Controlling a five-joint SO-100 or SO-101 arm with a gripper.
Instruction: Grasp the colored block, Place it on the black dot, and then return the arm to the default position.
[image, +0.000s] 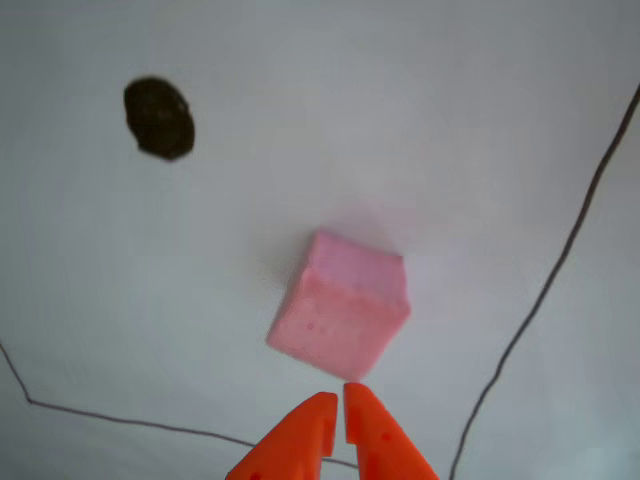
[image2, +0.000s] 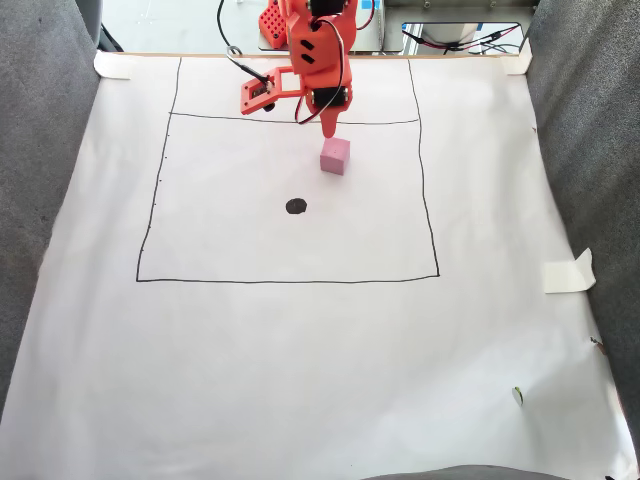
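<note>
A pale pink foam cube (image: 343, 310) lies on white paper, just beyond my orange fingertips. My gripper (image: 338, 402) enters from the bottom edge with its two pointed fingers nearly touching, shut and holding nothing. The black dot (image: 158, 118) sits at the upper left, well apart from the cube. In the fixed view the orange gripper (image2: 329, 130) hangs tip-down just behind the cube (image2: 335, 156), and the dot (image2: 296, 206) lies nearer the camera and slightly left of it.
Thin drawn lines (image2: 290, 280) frame a rectangle on the white paper (image2: 300, 380). Grey fabric walls (image2: 40, 200) flank both sides. A piece of tape (image2: 568, 272) curls at the right edge. Cables and electronics (image2: 450, 35) sit behind the arm's base.
</note>
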